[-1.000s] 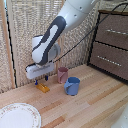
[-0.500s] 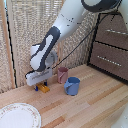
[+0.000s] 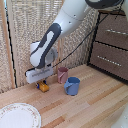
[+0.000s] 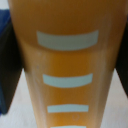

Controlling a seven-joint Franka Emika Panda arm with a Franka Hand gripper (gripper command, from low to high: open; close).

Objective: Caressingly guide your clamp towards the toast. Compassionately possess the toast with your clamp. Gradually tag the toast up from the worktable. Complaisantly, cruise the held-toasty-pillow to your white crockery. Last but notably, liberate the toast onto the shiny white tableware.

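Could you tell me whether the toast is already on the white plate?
No, the toast sits by the end effector, far from the plate.

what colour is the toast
Orange-yellow with pale bluish stripes, clearest in the wrist view.

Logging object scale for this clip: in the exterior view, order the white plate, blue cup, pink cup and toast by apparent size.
1. white plate, widest, though nearest the camera and cut by the frame edge
2. blue cup
3. pink cup, close to the blue one and partly hidden behind it, so unsure
4. toast, smallest
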